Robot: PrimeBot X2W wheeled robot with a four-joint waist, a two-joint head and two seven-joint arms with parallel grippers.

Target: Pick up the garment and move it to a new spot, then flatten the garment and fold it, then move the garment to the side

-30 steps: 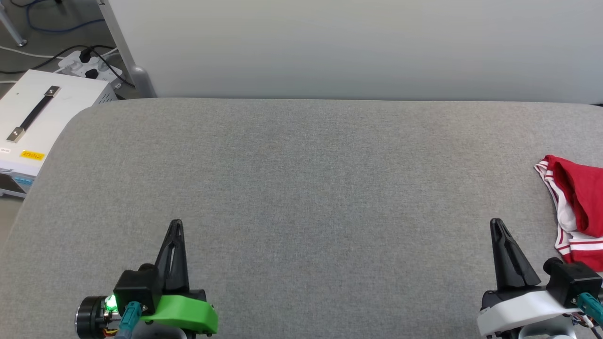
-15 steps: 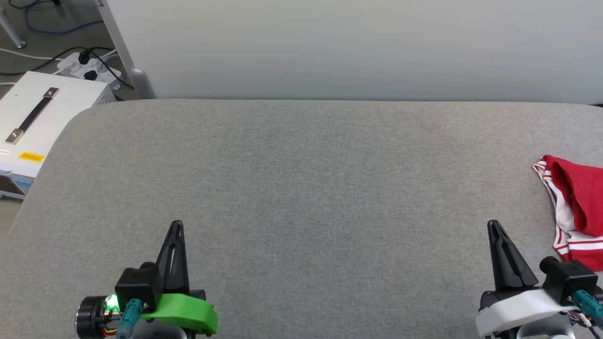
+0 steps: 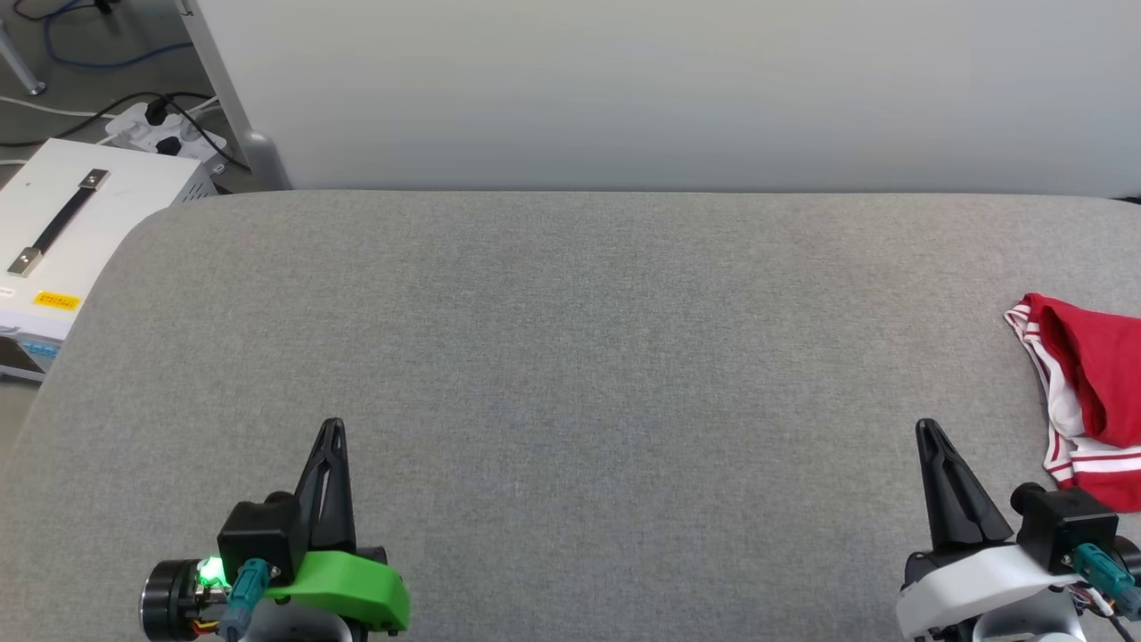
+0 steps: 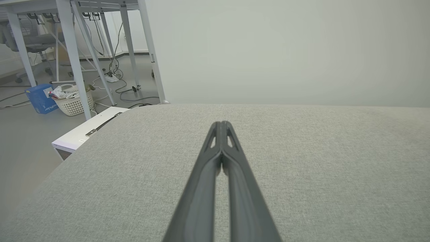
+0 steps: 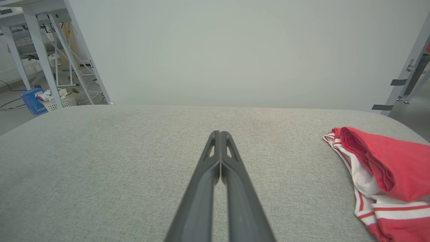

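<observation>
The garment (image 3: 1092, 392) lies at about 3 o'clock on the worktop (image 3: 570, 339), at its edge and partly cut off in the head view. It is soft red knit doubled over itself in a thick rolled lip, with white fabric and red-white striped trim spilling out toward 9 o'clock. Rumpled yet folded over and off to the side, it would suit a shirt waiting to be picked up as well as one loosely folded and set aside; the pictures do not settle which. The right claw (image 3: 923, 426), at 5 o'clock, sits near the cloth but apart from it, its slim dark fingers pressed together on nothing. The left claw (image 3: 332, 426), at 7 o'clock, is likewise closed and empty, well apart from the shirt. Both point to 12 o'clock in what looks like a parked pose, leaving the worktop's matte, finely woven grey covering free between them.
</observation>
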